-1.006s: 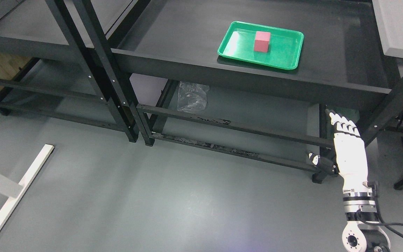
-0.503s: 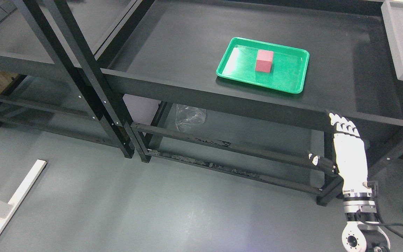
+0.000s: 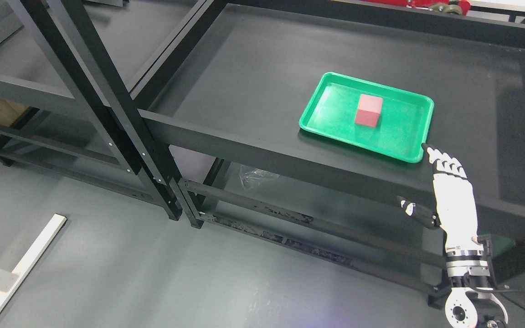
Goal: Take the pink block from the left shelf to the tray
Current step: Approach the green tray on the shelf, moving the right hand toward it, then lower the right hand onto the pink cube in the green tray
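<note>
Head view looks down on a black metal shelf unit (image 3: 253,77) with a flat dark top deck and a raised rim along its front edge. On that deck lies a green rectangular plastic tray (image 3: 404,132), slightly turned, its long side running roughly left to right. A small pink cube block (image 3: 368,110) sits inside the tray, near its middle and a little toward the far side, resting flat on the tray floor and clear of the walls.

At the lower right, the robot's right hand (image 3: 449,191), white with black joints, rises from a grey wrist. Its fingers (image 3: 445,164) are stretched out straight and close side by side, with the thumb (image 3: 415,212) held out to the left; it grips nothing. The fingertips show just beside the tray's near right corner, past the shelf rim; contact cannot be judged.

To the left stands a second black shelf frame (image 3: 84,91), touching the first at the uprights. A crumpled clear plastic bag (image 3: 255,173) lies on the lower level beneath the deck. A white bar (image 3: 21,264) lies on the grey floor (image 3: 153,273) at lower left.
</note>
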You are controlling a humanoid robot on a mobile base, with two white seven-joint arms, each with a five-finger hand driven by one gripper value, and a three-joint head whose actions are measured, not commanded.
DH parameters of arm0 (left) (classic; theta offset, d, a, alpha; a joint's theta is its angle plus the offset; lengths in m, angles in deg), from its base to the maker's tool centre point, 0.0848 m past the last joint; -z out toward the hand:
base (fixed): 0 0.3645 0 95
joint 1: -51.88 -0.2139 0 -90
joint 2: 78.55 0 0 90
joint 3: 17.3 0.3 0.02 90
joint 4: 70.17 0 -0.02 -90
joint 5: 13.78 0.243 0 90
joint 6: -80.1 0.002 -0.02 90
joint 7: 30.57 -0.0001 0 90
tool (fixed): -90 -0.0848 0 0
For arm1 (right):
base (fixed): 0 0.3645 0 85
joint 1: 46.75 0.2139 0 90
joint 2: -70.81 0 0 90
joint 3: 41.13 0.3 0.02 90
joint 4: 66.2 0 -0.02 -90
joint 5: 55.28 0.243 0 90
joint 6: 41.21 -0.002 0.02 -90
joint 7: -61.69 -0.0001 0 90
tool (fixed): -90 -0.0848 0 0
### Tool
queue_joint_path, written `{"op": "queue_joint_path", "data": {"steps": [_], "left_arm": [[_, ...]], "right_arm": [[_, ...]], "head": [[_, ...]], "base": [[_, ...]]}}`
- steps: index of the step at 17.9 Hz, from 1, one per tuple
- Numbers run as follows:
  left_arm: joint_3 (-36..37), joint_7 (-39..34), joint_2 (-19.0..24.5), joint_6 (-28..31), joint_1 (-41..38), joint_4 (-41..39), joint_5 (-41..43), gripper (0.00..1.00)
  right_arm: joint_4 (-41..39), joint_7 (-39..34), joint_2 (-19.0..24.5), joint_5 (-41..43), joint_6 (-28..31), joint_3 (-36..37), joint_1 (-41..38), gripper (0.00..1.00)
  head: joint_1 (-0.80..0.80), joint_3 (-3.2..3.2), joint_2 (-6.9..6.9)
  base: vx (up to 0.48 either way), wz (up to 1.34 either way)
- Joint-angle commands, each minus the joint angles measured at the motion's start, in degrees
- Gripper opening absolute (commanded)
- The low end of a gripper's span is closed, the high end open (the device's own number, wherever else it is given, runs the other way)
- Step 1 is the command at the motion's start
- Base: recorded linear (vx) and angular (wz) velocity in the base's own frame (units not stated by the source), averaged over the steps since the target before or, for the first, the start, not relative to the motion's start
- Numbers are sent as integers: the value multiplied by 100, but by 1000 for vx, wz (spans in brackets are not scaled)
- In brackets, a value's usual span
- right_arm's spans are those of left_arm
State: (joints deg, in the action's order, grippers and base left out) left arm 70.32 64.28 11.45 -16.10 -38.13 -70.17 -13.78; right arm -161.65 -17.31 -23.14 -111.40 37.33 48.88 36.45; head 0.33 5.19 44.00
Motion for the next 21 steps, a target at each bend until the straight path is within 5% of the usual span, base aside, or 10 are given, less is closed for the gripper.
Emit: {"op": "queue_joint_path", "data": {"steps": [1, 21], "left_arm": [[0, -2, 100, -3, 132, -100, 9, 100], [0, -2, 100, -3, 132, -100, 9, 100]], "right_arm": [[9, -54, 8, 101, 3, 70, 3, 99], [79, -1425, 26, 198, 408, -97, -15, 99]], "head": [[0, 0, 0], [0, 0, 0]], "base": [[197, 122], [207, 41]]}}
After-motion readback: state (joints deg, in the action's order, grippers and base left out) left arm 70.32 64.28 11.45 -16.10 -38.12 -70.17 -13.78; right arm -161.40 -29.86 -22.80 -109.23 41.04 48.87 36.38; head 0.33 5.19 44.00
